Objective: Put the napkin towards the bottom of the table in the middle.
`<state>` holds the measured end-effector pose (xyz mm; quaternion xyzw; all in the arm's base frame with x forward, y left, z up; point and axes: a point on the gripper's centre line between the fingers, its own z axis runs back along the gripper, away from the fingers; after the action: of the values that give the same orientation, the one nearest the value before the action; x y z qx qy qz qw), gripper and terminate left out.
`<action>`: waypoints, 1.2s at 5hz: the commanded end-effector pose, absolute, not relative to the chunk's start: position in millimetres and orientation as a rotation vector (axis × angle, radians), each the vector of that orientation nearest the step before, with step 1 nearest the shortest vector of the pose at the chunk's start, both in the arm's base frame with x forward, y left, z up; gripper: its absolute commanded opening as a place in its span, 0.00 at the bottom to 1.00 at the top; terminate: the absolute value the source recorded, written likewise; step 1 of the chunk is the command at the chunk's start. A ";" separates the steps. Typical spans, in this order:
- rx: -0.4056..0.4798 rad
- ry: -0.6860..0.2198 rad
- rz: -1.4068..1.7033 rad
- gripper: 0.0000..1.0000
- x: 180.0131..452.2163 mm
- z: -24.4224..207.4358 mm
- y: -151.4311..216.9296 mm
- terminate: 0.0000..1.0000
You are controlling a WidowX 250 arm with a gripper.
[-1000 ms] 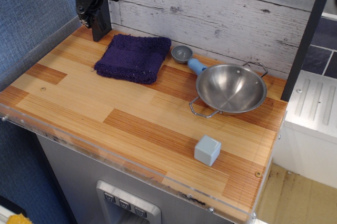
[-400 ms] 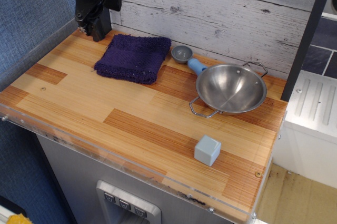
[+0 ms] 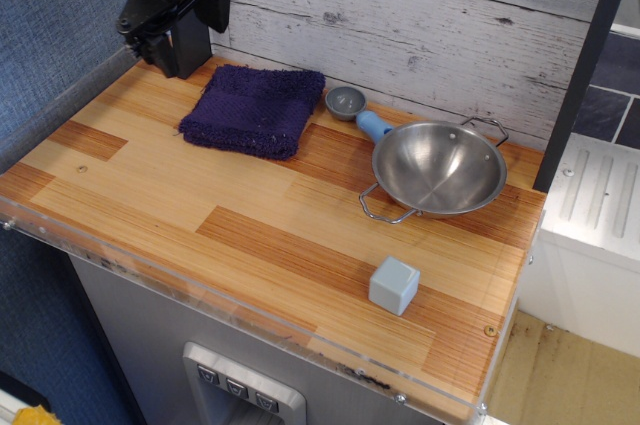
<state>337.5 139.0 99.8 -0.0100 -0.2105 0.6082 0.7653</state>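
Napkin (image 3: 253, 109), dark purple and knitted, lies flat at the back of the wood-plank table (image 3: 200, 205), with a small grey scoop (image 3: 352, 108) touching its right edge and a steel bowl (image 3: 436, 167) further right. Behind the napkin's left corner hangs the black gripper (image 3: 165, 40), whether spread or closed unclear. A grey cube (image 3: 393, 285) sits well forward of the bowl.

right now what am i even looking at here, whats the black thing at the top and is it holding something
One camera looks down at an angle on a striped wood-plank table. The black thing at the top left is the robot arm's gripper, hanging over the back corner; it holds nothing, and whether it is open is unclear. On the wood lie a dark purple knitted napkin, a steel bowl with wire handles, a blue-handled scoop behind the bowl, and a pale blue-grey cube near the front edge.
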 end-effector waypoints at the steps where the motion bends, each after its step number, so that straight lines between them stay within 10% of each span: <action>1: 0.042 -0.459 0.831 1.00 351.4 129.8 151.2 0.00; 6: 0.087 -0.470 0.415 1.00 401.6 95.6 124.7 0.00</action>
<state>395.3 126.8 73.6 0.0387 -0.2014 0.2099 0.9560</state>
